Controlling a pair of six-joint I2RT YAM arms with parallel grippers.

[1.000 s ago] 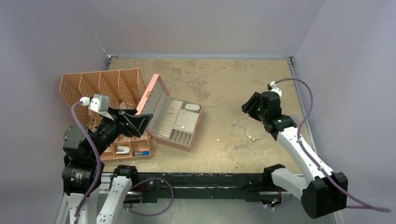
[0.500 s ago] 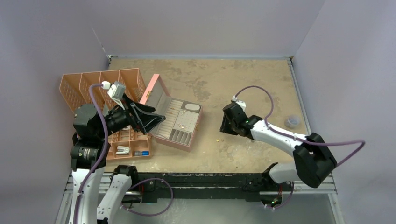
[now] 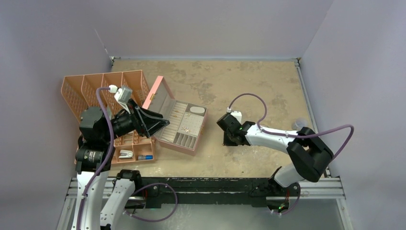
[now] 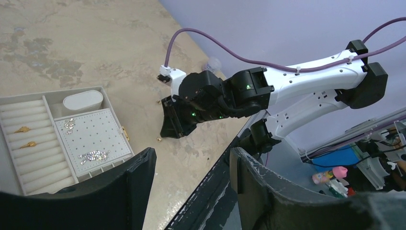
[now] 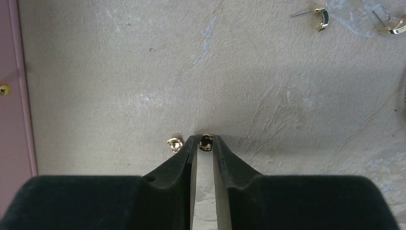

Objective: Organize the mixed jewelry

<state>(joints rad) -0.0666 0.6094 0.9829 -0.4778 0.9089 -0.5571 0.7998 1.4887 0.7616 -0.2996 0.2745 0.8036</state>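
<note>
My right gripper (image 5: 205, 139) is down on the table, its tips slightly open around a tiny gold stud (image 5: 206, 142). Just outside its left finger lies a second gold stud (image 5: 174, 143). Two gold earrings (image 5: 321, 15) (image 5: 395, 26) rest farther out on the table. From above, that gripper (image 3: 229, 139) sits right of the open pink jewelry box (image 3: 184, 127). Gold pieces (image 4: 21, 129) and sparkly pieces (image 4: 93, 155) lie inside the box. My left gripper (image 4: 191, 165) hangs open and empty above the box's left side.
A pink slotted rack (image 3: 103, 88) stands at the back left. In front of it, a small tray (image 3: 131, 153) holds white clips and a blue-capped tube. A clear cup (image 3: 299, 124) sits by the right wall. The table's near edge shows between my left fingers.
My right arm swung left from the wire hoop area and came down on the studs, jaws narrowing round one. My left gripper shifted over the box, and its jaws closed a little.
</note>
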